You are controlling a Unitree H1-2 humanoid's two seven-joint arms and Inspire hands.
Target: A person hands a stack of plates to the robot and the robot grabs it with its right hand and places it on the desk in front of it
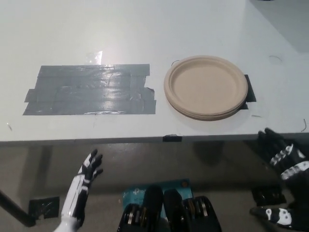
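Stack of plates (206,87) lies flat on the desk (145,29), no hand on it.
It sits just right of the grey tape patch (89,90). Right hand (286,157) is near right below the desk edge, fingers apart, empty. Left hand (89,167) rests near left, fingers spread.

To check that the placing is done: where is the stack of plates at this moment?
The stack of plates lies on the white desk, right of centre in the head view, just right of the grey tape patch.
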